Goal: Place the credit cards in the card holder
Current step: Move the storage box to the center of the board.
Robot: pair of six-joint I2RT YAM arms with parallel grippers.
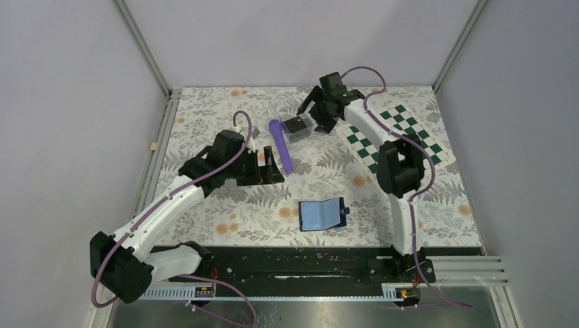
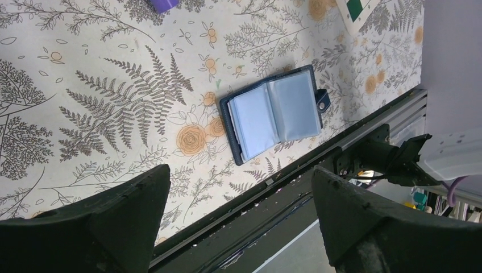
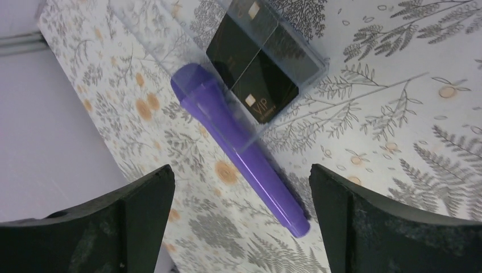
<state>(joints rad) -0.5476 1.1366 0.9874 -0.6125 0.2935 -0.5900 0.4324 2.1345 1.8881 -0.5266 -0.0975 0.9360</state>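
We are hovering with both jaws spread wide, the right by the credit cards in the clear box, the left near the open card holder.

Floral table w/ open card holder, purple toy microphone, clear box, checker mat

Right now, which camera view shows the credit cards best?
The right wrist view: the credit cards, dark with VIP lettering legible, lie in the clear box. The top view shows only a small dark patch; the left wrist view misses them.
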